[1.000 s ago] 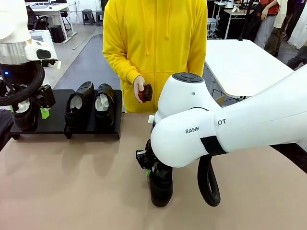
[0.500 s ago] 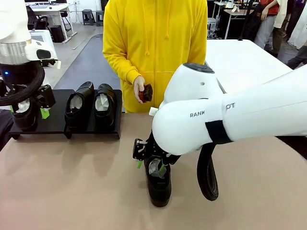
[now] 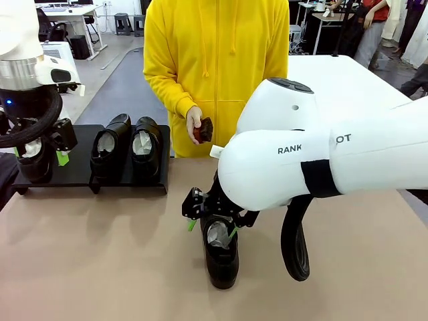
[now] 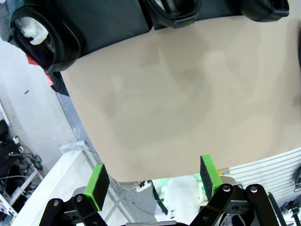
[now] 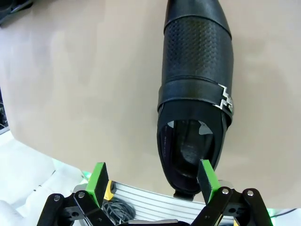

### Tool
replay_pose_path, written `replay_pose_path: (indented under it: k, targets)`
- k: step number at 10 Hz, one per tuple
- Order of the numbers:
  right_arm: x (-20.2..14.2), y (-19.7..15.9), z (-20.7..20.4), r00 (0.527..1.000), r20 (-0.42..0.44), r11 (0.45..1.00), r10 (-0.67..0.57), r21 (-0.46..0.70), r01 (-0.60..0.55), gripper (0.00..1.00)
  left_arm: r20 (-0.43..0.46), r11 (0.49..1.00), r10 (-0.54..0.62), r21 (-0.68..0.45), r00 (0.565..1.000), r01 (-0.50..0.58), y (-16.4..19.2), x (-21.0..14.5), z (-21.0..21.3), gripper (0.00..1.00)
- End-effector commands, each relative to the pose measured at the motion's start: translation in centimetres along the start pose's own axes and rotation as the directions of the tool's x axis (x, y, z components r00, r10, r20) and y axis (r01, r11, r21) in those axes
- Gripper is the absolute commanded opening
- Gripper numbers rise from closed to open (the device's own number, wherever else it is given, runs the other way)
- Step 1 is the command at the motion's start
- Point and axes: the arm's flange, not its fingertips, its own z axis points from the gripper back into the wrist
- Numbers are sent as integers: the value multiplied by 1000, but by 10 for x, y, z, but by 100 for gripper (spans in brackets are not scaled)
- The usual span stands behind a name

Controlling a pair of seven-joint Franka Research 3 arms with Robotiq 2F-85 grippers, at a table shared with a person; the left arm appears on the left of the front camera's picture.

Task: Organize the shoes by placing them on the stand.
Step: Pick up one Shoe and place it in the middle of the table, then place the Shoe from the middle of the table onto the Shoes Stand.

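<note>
Three glossy black shoes stand on the black stand (image 3: 75, 168): one at its left end (image 3: 32, 164) and two side by side (image 3: 110, 150) (image 3: 146, 147). My left gripper (image 3: 39, 154) hovers open over the left-end shoe; its own view shows that shoe (image 4: 37, 35), the stand's edge (image 4: 113, 19) and open fingers (image 4: 99, 181) with nothing between them. A fourth shoe (image 3: 221, 253) lies on the table near the front, paper inside. My right gripper (image 3: 211, 229) is open just above its heel opening. In the right wrist view the shoe (image 5: 197, 89) lies free beside the right fingertip (image 5: 205, 175).
A person in a yellow hoodie (image 3: 214, 60) stands at the far edge, holding a small dark brush (image 3: 204, 129) in one hand. Beige tabletop (image 3: 100, 254) stretches between the stand and the lone shoe. A white table (image 3: 341, 93) stands behind on the right.
My right gripper has opened and let go of the shoe on the table, lifting slightly off it. The shoe stays where it was. The left arm has not moved.
</note>
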Motion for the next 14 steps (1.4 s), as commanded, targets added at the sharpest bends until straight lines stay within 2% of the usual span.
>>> replay_pose_path:
  k: [1, 9, 10, 11, 13, 14]
  targets:
    - [4, 3, -2, 1000, 15, 1000, -9, 9, 9, 100, 7, 1000, -2, 8, 1000, 2, 2, -2, 1, 100]
    - [2, -1, -3, 1000, 0, 1000, -4, 2, 4, 100, 7, 1000, -2, 8, 1000, 2, 2, -2, 1, 100]
    - [-11, -11, 27, 999, 0, 999, 33, -22, -33, 100, 7, 1000, -2, 8, 1000, 2, 2, -2, 1, 100]
    - [-26, -29, 62, 1000, 16, 1000, 21, 12, -22, 100, 7, 1000, -2, 8, 1000, 2, 2, -2, 1, 100]
    - [-55, -78, 122, 969, 198, 989, -145, 18, 144, 100, 7, 1000, -2, 8, 1000, 2, 2, -2, 1, 100]
    - [-53, -108, 136, 946, 196, 966, -258, 57, 251, 100, 0, 1000, 1, 0, 1000, -1, 0, 0, 0, 100]
